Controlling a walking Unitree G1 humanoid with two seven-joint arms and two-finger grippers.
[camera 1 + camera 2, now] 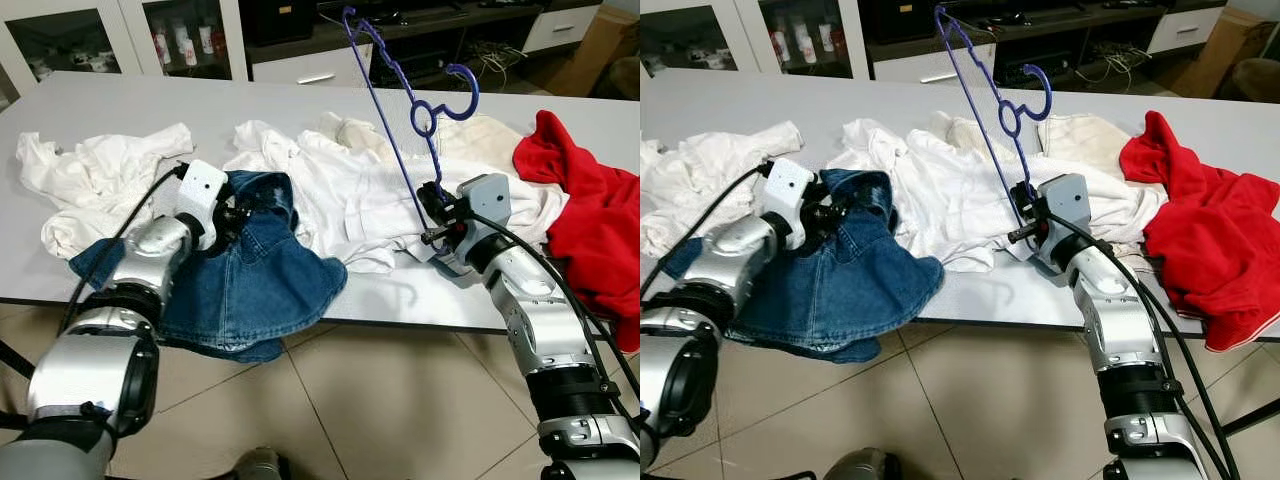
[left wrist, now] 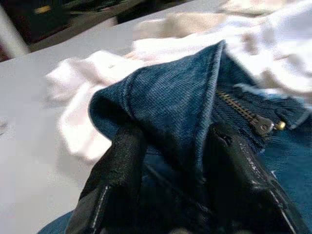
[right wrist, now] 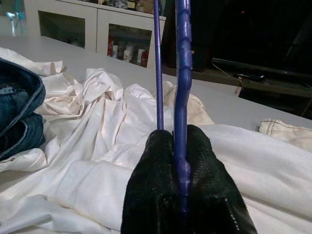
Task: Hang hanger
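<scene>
The right claw [image 1: 436, 212] pinches a blue hanger [image 1: 400, 105] (held upright, hook out to the side) over the white clothes [image 1: 340, 190] mid-table [image 1: 100, 100]. Near the front edge, the left claw [image 1: 236, 215] is clamped on a fold of denim [image 1: 250, 280].

A home room — glass-door cabinets [image 1: 60, 40], tiled floor [image 1: 400, 400], clothes-strewn table [image 1: 120, 110].

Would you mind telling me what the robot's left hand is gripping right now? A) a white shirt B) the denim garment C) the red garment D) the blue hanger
B: the left hand is closed on a fold of the denim garment near its zipper, while the right hand holds the blue hanger upright over the white clothes.
</scene>
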